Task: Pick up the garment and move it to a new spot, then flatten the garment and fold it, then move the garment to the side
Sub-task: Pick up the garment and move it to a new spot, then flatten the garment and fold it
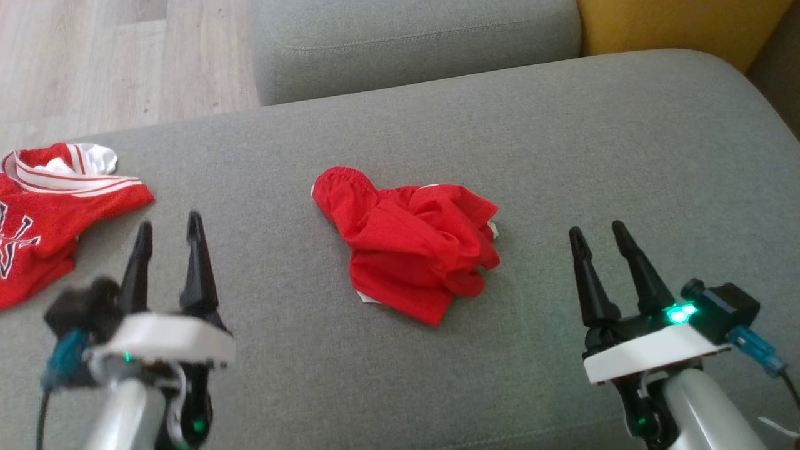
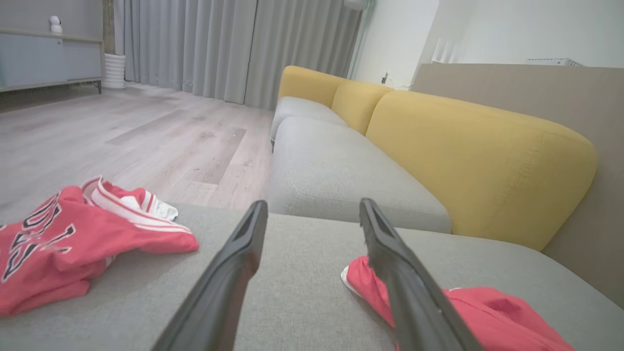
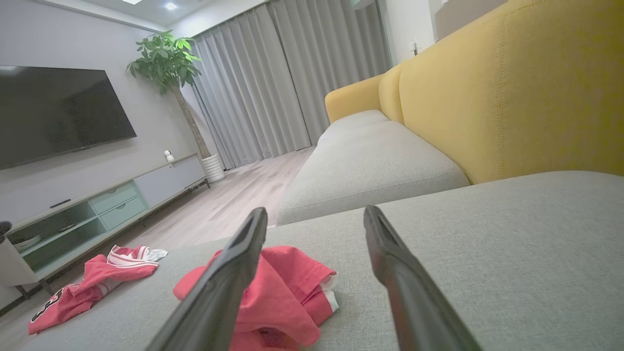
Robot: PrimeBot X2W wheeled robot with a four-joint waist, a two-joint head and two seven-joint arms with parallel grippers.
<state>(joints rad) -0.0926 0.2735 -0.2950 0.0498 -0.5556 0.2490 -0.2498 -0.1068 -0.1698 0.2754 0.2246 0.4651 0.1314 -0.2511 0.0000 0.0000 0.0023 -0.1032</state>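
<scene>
At the far left we see a red jersey (image 1: 44, 219) with white striped trim and dark lettering; it lies rumpled on the grey sofa seat (image 1: 625, 156), near the seat's edge, and the wooden floor (image 1: 94, 56) is beyond it. Just to the right of the jersey hovers the left end effector (image 1: 169, 221) — its two dark fingers are spread apart with nothing between them; in the head view it looks a little blurred. In the middle of the seat lies the red garment (image 1: 409, 240); it is crumpled into a heap, with a gathered waistband at its upper left and a bit of white at its edges; it lies between the two end effectors and touches neither. Further right is the right end effector (image 1: 596, 228) — its fingers also stand spread and empty, apart from the garment. At the upper right, behind the seat, we see the yellow backrest (image 1: 675, 25).
</scene>
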